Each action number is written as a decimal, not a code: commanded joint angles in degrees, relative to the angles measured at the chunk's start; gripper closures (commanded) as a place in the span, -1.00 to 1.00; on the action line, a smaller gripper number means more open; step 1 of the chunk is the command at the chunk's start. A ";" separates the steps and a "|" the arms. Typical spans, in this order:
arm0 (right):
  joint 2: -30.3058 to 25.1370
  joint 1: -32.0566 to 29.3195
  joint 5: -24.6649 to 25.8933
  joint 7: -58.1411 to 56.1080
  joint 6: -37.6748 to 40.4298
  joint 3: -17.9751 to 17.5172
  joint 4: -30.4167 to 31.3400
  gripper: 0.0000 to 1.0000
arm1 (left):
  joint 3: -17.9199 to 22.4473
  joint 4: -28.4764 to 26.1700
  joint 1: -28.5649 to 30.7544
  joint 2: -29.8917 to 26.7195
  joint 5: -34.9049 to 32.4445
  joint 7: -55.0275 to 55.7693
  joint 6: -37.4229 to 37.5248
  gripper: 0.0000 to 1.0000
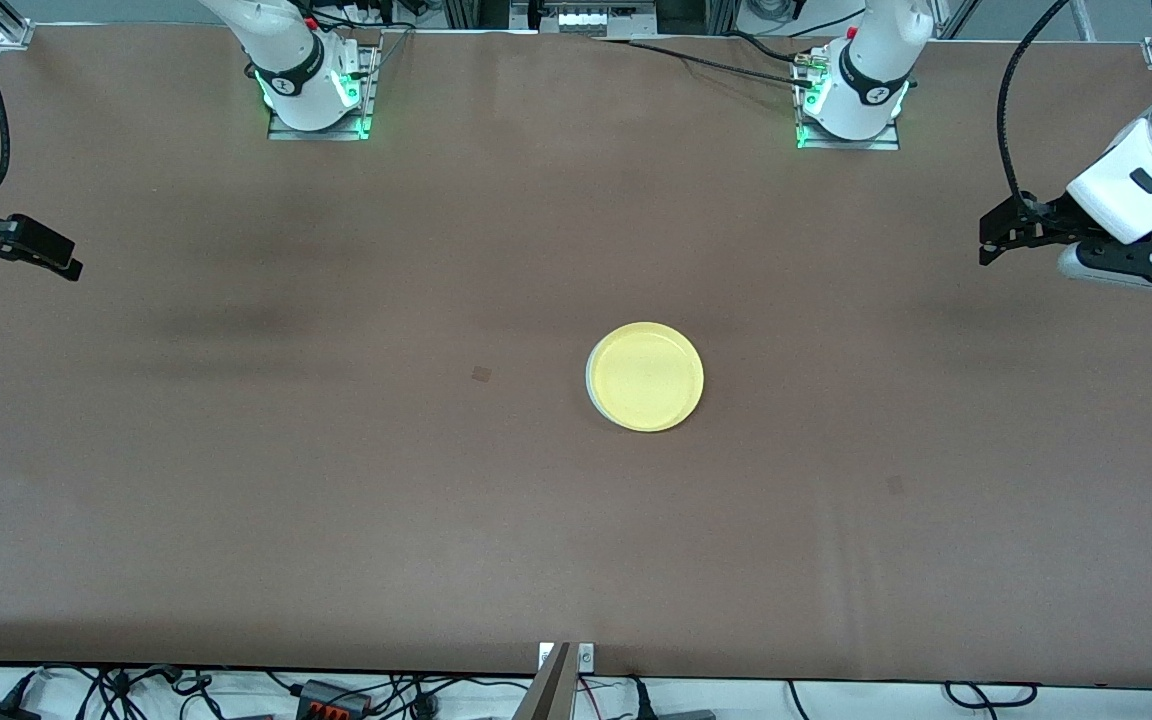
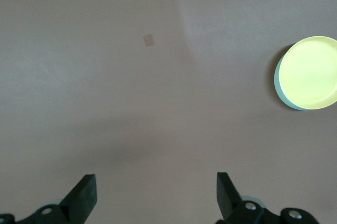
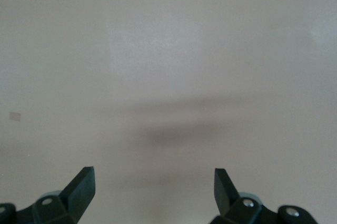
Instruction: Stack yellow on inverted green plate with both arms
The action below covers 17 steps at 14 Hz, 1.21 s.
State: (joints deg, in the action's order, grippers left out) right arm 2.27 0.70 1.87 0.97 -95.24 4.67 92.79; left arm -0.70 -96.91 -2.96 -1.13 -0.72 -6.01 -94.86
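- Yellow plate [image 1: 645,377] sits on green plate [image 1: 590,380], mid-tabletop [image 1: 336,500].
- Left gripper [image 1: 998,238] and right gripper [image 1: 46,258] wait over opposite tabletop ends, fingers released, holding nothing.

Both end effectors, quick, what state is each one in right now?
Left end effector: open, holding nothing, over bare table at its end.
Right end effector: open, holding nothing, over bare table at its end.
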 commanded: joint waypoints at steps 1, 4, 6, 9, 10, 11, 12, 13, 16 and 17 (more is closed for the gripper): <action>-1.04 0.70 0.94 -1.23 -1.44 0.34 0.91 -1.00 | 0.00 1.02 0.24 -0.27 0.99 -1.11 1.34 -1.00; -1.13 0.79 1.56 -1.40 -1.00 0.07 0.91 -1.00 | 0.00 1.02 0.24 -0.27 0.99 -1.11 1.34 -1.00; -1.04 0.71 1.56 -1.05 -1.27 0.07 0.91 -1.00 | -0.09 1.02 0.24 -0.27 0.99 -1.11 1.34 -1.00; -1.04 0.62 1.65 -0.88 -1.53 0.07 0.91 -1.00 | -0.09 1.02 0.24 -0.27 0.99 -1.11 1.34 -1.00; -0.95 0.62 1.65 -0.70 -1.44 0.16 0.91 -1.00 | -0.09 1.02 0.24 -0.27 0.99 -1.11 1.34 -1.00; -0.86 0.53 1.47 -0.61 -1.18 0.16 0.91 -1.00 | -0.09 1.02 0.24 -0.27 0.99 -1.11 1.34 -1.00; -0.95 0.44 1.47 -0.61 -0.92 0.16 0.91 -1.00 | -0.09 1.02 0.24 -0.27 0.99 -1.11 1.34 -1.00; -0.95 0.44 1.47 -0.79 -0.74 0.16 0.99 -1.00 | -0.09 1.02 0.24 -0.27 0.99 -1.11 1.34 -1.00; -0.86 0.18 1.47 -0.70 -0.39 0.33 0.99 -1.00 | -0.09 1.02 0.24 -0.27 0.99 -1.11 1.34 -1.00; -0.86 0.09 1.47 -0.70 -0.30 0.34 0.99 -1.00 | -0.09 1.02 0.24 -0.27 0.99 -1.11 1.34 -1.00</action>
State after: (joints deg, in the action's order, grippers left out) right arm 2.28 0.97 2.59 0.56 -95.86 4.85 92.89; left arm -0.70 -96.85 -2.96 -1.13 -0.72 -6.01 -94.74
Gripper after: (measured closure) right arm 0.000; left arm 0.000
